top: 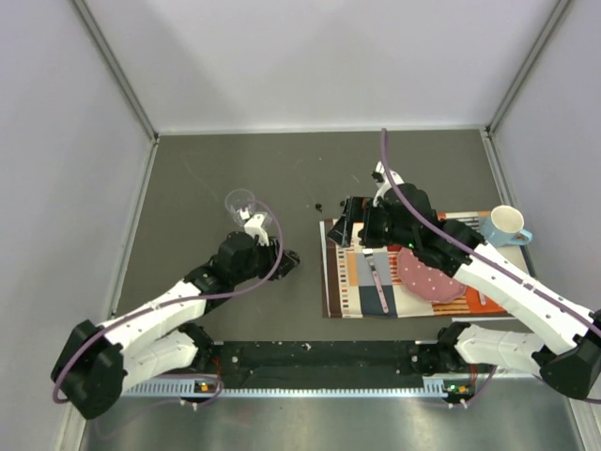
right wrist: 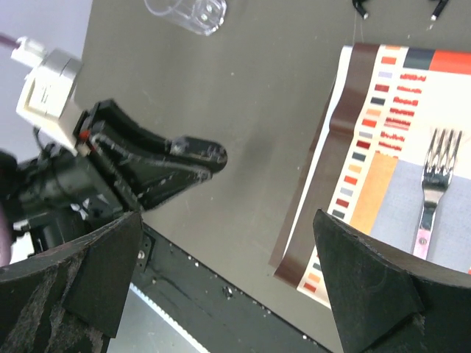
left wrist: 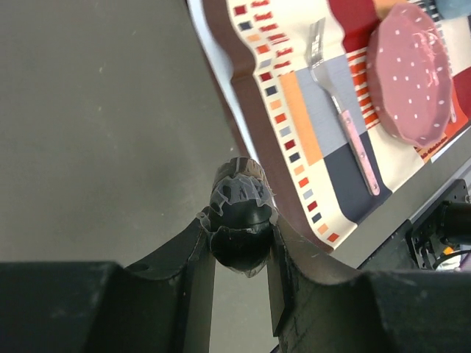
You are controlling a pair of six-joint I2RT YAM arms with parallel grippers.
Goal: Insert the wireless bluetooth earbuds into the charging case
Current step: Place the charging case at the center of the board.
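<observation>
Earbuds (top: 319, 205) lie just behind the placemat (top: 343, 291); fork (top: 377, 282), plate (top: 427, 277) on it.

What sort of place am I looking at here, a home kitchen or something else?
Probably a robot lab test cell, not a home: plain grey walls enclose a table, two arms are bolted at its near edge, and a placemat with fork and plate looks staged.

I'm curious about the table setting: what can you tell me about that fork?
The fork has a shiny metal head with four tines and a pink handle. It lies flat across grey and navy patches of the patchwork placemat, beside the pink dotted plate without touching it. Nothing else touches it.
</observation>
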